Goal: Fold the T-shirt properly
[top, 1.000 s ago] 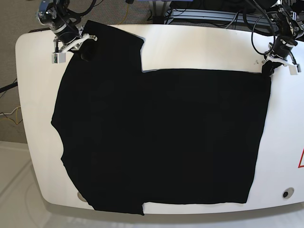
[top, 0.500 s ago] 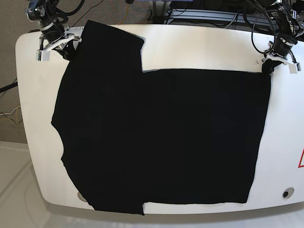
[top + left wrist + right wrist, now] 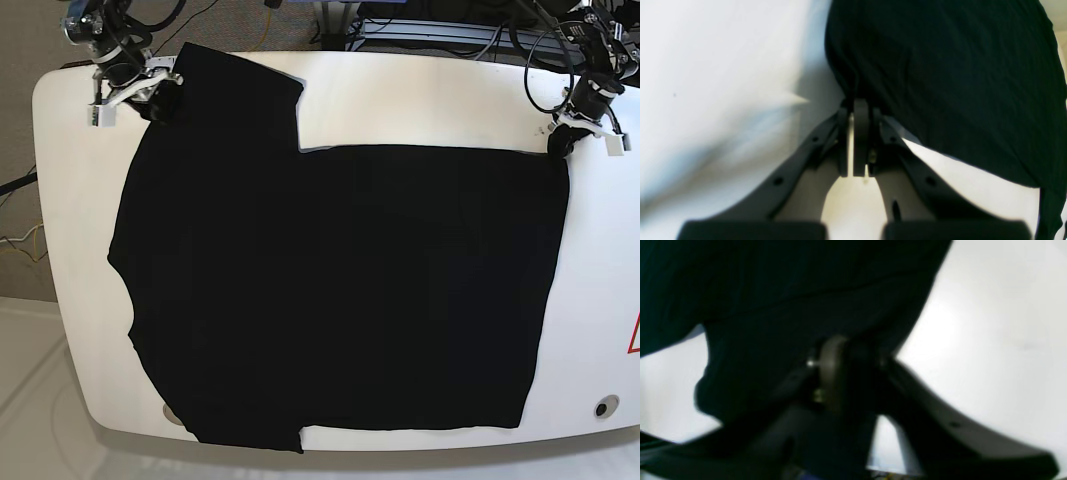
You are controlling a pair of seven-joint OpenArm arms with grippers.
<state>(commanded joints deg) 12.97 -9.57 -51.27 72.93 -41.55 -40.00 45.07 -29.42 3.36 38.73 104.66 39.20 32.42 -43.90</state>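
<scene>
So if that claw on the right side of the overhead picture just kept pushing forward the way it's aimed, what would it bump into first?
The left gripper looks shut on the corner of the T-shirt, so going straight on it would meet only more black cloth, probably bunching it on the table. Depth is hard to judge.

T-shirt (image 3: 330, 290): plain black all over, no print seen on the upward face; reads black with a faint green cast in the left wrist view. Bench (image 3: 420, 100): glossy white, with a red-and-white triangle mark cut off at its right edge and a small dark round fitting near the front right corner. Left gripper (image 3: 568, 140) and right gripper (image 3: 140, 97): white brackets, black pads; dark grey fingers (image 3: 860, 133) seen in the wrist views.
</scene>
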